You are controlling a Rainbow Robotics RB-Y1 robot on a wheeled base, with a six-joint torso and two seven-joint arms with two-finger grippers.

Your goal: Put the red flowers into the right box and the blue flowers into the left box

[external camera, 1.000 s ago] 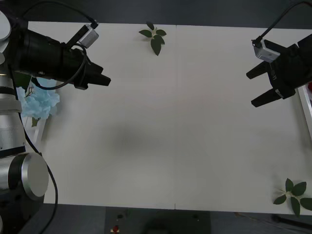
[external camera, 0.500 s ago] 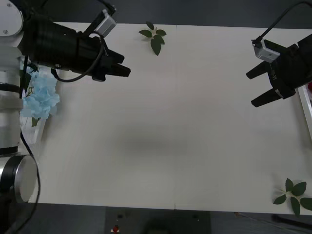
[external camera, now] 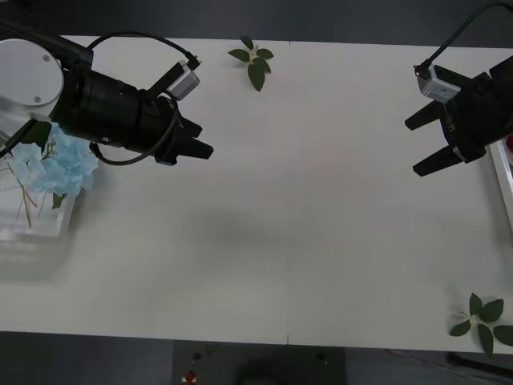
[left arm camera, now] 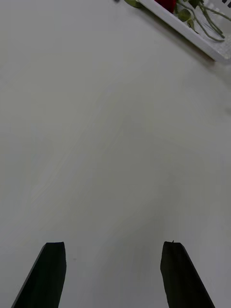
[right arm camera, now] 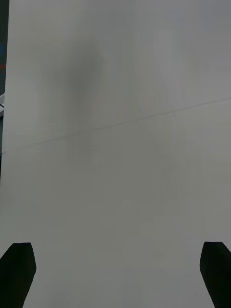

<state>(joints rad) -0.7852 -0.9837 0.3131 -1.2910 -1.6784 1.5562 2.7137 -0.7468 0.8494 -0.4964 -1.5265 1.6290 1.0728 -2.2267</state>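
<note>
- At the near right corner of the white table point(external camera: 304, 241) you find a loose green leaf sprig point(external camera: 483, 319), lying well apart from both arms
- At the near left edge you find the translucent white plastic crate, the left box point(external camera: 32, 241); the pale sky-blue fluffy flowers point(external camera: 56, 164) lie across its far end, with thin stems reaching back into the crate
- Just past the blue flowers you see the left gripper point(external camera: 196, 138), black-fingered, hanging over bare table and pointing toward the table's middle; its fingers point(left arm camera: 48, 272) are spread apart with nothing between them
- Level with it at the right edge you see the right gripper point(external camera: 423, 144), also over bare table, with its black fingers point(right arm camera: 17, 272) spread wide and holding nothing
- Beside the right gripper you see the thin white rim of the shallow tray, the right box point(external camera: 503, 180)
- In the left wrist view you see a red rose head point(left arm camera: 166, 4) and green stems lying inside that tray
- At the far edge, near the middle, you find a second green leaf sprig point(external camera: 255, 61)
</note>
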